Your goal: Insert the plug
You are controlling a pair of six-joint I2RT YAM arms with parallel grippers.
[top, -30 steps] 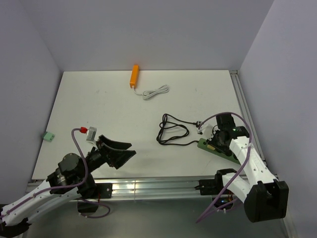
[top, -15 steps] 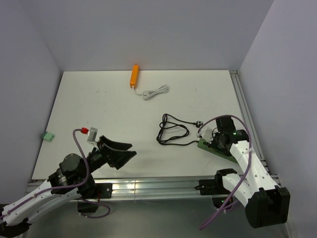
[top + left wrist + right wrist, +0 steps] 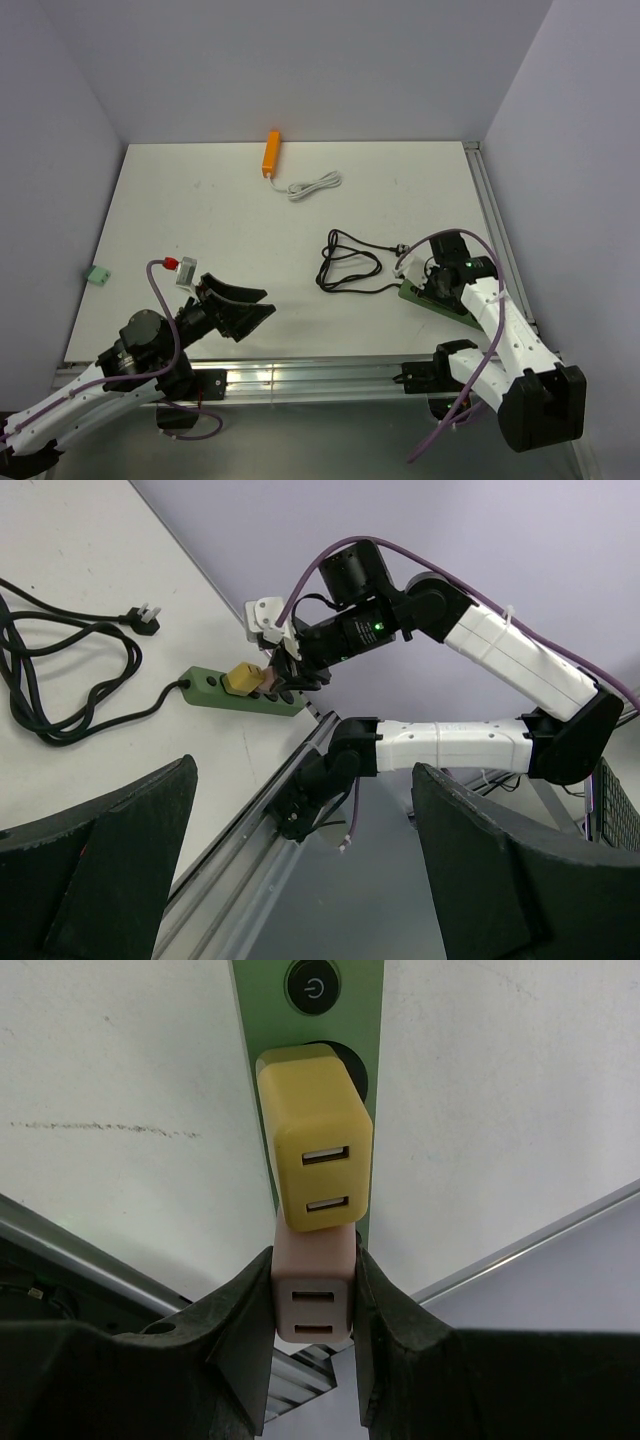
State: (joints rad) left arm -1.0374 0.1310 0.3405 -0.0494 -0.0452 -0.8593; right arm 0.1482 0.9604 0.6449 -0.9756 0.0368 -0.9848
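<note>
With my right gripper [image 3: 312,1272] clenched on the pale pink square plastic charger plug [image 3: 312,1308], poised at the long green power strip [image 3: 258,1020] just beside its seated yellow cube charger [image 3: 315,1165], I should square its prongs to the strip and press straight in, leaving the left gripper [image 3: 240,308] spread wide, well apart from the strip.

White table [image 3: 200,220], lavender walls [image 3: 300,70] three sides, aluminium rail [image 3: 300,375] near edge.

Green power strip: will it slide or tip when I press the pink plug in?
The strip may slide: it lies apparently unfixed on the smooth table. Tipping seems unlikely: it is long, low and flat. Its moulded body looks stiff.
</note>
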